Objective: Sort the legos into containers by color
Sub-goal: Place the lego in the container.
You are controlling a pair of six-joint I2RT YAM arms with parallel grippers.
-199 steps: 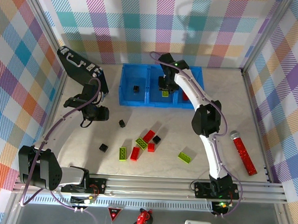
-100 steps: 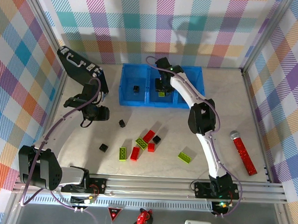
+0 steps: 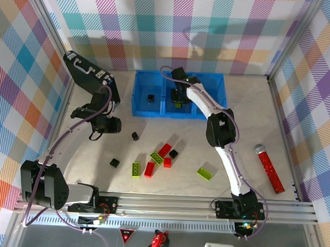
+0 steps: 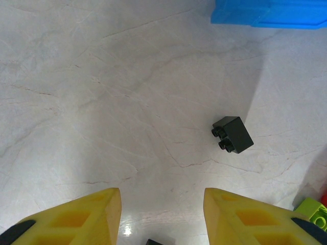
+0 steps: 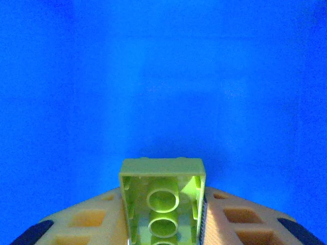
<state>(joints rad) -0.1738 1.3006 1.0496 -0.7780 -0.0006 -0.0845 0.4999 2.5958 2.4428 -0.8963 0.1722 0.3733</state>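
worktop (image 3: 247, 133) is carrying everything, pale marbled surface. right arm (image 3: 220, 129) is reaching across it to the blue tray (image 3: 136, 94) at the back. left arm (image 3: 94, 110) is hanging over the left side, near the black case (image 3: 90, 76) lying along the left wall. tray is showing three compartments in a row. red glitter stick (image 3: 269, 168) is lying far right, well apart from the bricks.

right jaws are sitting low inside the middle compartment, gripping a lime brick (image 5: 162, 176); its hollow underside is facing the wrist camera and blue tray plastic is filling the background. left jaws are standing open with nothing between them, hovering over bare worktop.

left compartment is holding one black brick (image 3: 151, 97). loose black brick (image 4: 233, 135) is lying on its side ahead and right of the left jaws. other loose legos are sitting mid-worktop: three red (image 3: 164, 150), three lime (image 3: 205, 173) and two more black (image 3: 115, 163).
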